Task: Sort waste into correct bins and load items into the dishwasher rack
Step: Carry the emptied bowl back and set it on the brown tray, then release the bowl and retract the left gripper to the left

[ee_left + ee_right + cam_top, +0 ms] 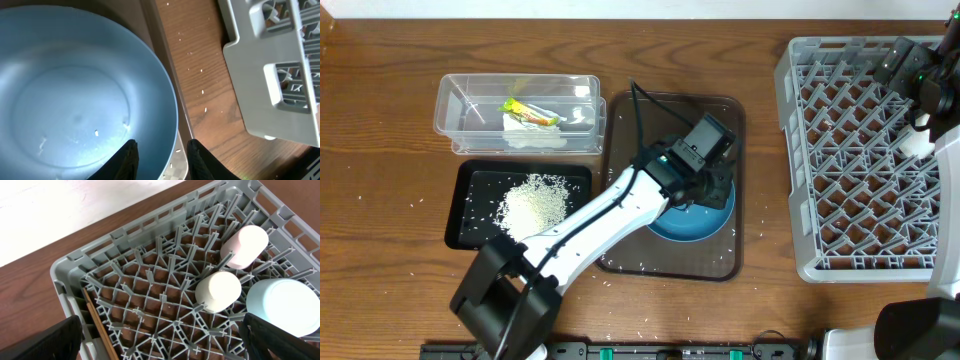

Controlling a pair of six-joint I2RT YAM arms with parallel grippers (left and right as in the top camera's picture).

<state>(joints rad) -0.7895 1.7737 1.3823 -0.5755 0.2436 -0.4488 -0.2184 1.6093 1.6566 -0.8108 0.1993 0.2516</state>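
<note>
The dark-blue round dish (688, 224) lies on the brown serving tray (720, 262). My left gripper (718, 188) is well above the dish's right edge. In the left wrist view the dish (75, 100) fills the left side, and my left gripper (162, 160) is open with its two fingers above either side of the rim, gaps showing. My right gripper (162, 340) hangs wide open over the grey dishwasher rack (150, 280), holding nothing. In the rack sit a pink cup (245, 247), a white cup (218, 291), the light-blue bowl (282, 305) and chopsticks (100, 325).
The clear tub (455, 105) holds the yellow-green wrapper (528, 113) and white paper (535, 138). A black tray (470, 180) carries a heap of rice (533, 204). Stray grains dot the wood. The rack (840, 160) stands just right of the serving tray.
</note>
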